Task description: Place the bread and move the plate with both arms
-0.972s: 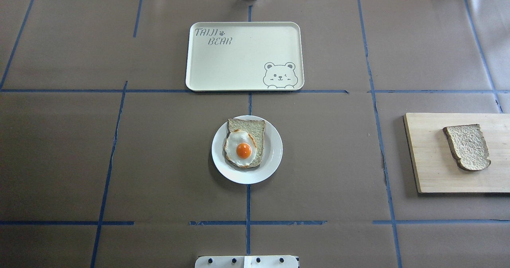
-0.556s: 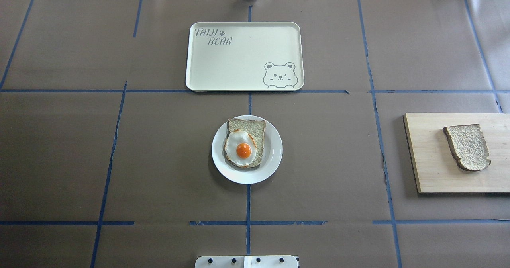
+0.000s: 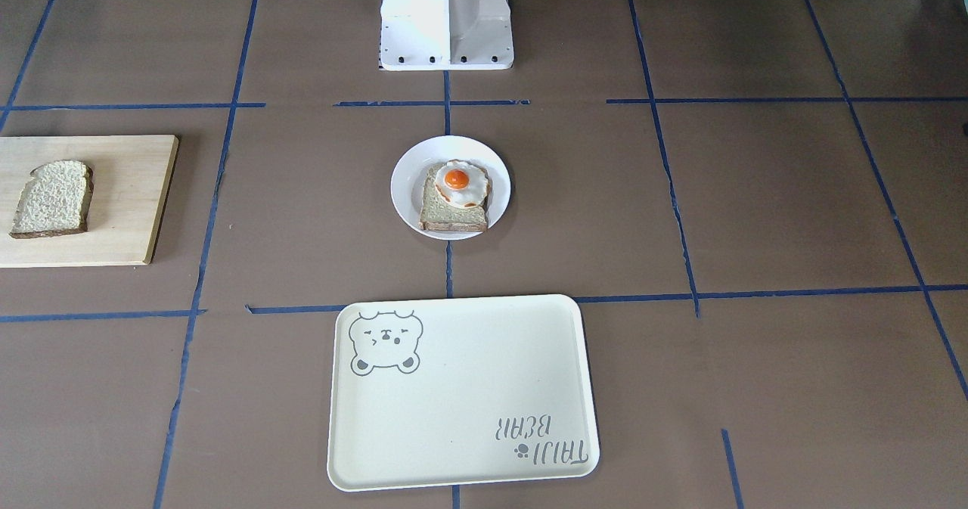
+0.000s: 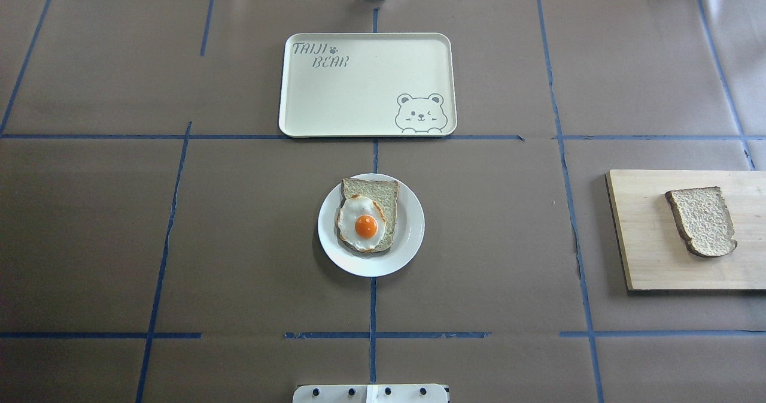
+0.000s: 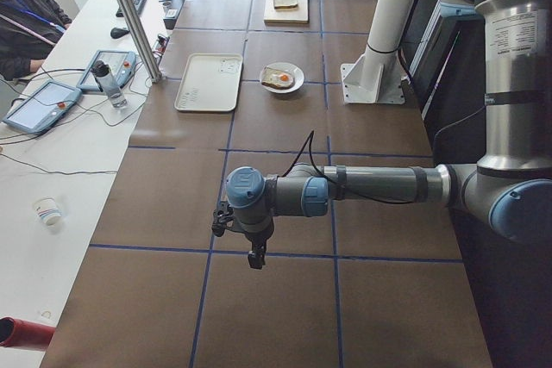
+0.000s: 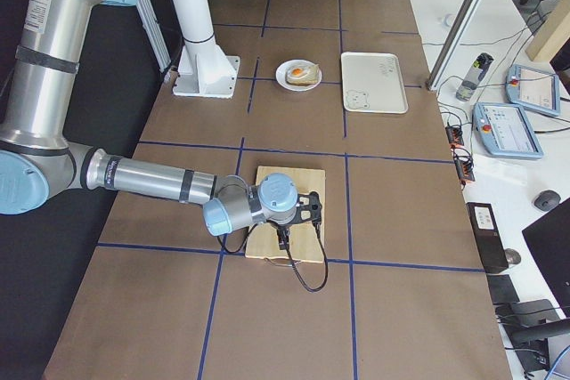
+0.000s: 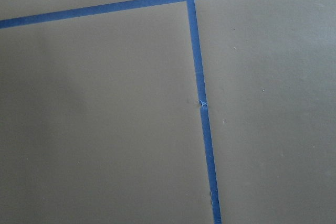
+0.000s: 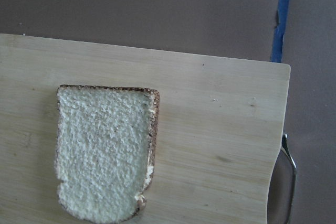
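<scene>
The plain bread slice (image 4: 701, 221) lies on a wooden board (image 4: 646, 253) at the table's right; it also shows in the front view (image 3: 51, 198) and the right wrist view (image 8: 102, 150). The white plate (image 4: 413, 235) sits mid-table and holds a second slice topped with a fried egg (image 4: 366, 220). My right gripper (image 6: 285, 236) hangs over the board, above the bread; I cannot tell whether it is open or shut. My left gripper (image 5: 255, 256) hangs over bare table far to the left of the plate; its state is also unclear.
A cream rectangular tray with a bear drawing (image 4: 366, 85) lies just beyond the plate. The white pedestal (image 3: 446, 17) stands at the robot's side of the table. Blue tape lines cross the brown table cover. Operators' devices lie on a side bench (image 5: 52, 101).
</scene>
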Motion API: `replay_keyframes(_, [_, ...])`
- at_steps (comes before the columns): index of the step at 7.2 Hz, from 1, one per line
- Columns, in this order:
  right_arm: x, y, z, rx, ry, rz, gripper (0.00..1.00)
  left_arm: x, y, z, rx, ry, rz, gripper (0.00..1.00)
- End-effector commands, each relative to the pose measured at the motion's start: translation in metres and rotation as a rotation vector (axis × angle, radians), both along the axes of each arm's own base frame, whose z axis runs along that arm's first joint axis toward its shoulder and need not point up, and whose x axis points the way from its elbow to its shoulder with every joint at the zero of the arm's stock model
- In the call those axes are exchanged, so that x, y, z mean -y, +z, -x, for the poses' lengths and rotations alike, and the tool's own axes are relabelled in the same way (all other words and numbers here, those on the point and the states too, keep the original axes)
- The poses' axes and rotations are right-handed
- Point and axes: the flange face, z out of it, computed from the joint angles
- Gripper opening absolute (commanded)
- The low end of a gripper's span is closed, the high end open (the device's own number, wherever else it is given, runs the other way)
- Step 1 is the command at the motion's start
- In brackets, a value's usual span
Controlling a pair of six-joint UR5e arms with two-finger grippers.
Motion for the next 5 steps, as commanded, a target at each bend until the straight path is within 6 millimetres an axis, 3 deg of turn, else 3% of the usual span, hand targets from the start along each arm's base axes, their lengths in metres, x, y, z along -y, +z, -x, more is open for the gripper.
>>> replay_keyframes(1, [-0.01, 0.004, 0.054, 0.026, 0.076, 0.026, 0.95, 0.0, -0.001, 0.0, 0.0, 0.0, 0.0, 1.0])
replay_keyframes(2, [-0.011, 0.002, 0.072, 0.02, 0.094, 0.044, 0.89, 0.0, 0.0, 0.0, 0.0, 0.0, 0.0, 1.0])
replay_keyframes(5, [-0.011, 0.016, 0.086, -0.011, 0.098, 0.08, 0.74, 0.0, 0.001, 0.0, 0.0, 0.0, 0.003, 1.0])
